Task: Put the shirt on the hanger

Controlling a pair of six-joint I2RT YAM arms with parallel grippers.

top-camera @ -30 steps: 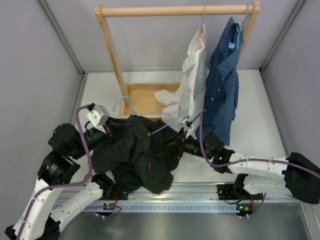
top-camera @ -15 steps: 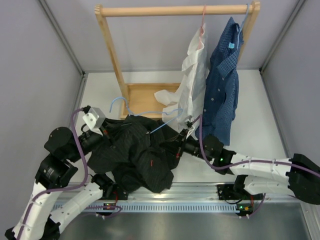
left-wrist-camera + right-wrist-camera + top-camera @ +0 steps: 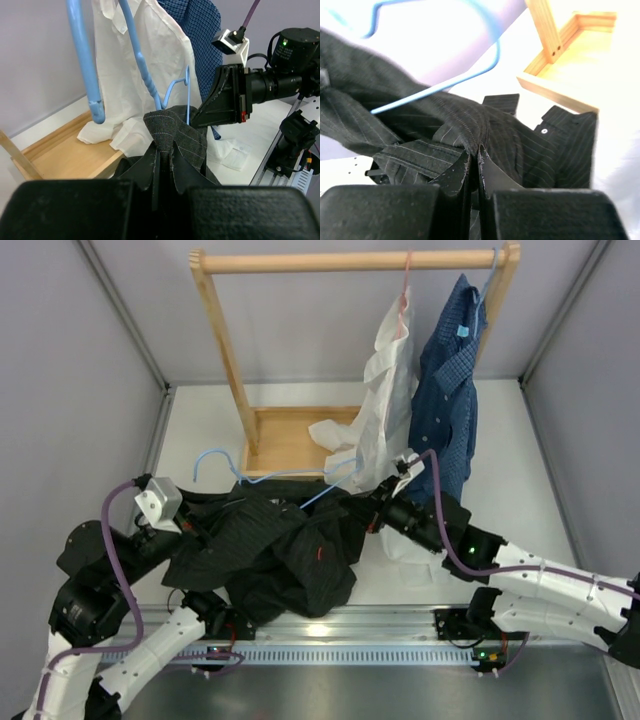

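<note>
- Our left gripper (image 3: 161, 150) and right gripper (image 3: 474, 159) each clamp a fold of the shirt (image 3: 270, 550).
- The hanger (image 3: 131, 35) rises just beyond both fingertips, seemingly partly inside the cloth.
- The shoulders are not yet seated, we judge.

Left arm (image 3: 88, 592) folded at elbow, left gripper (image 3: 156, 155) pinched onto shirt (image 3: 176, 134), right arm (image 3: 540, 577) stretched low leftward, right gripper (image 3: 474, 161) likewise pinched onto shirt.
</note>
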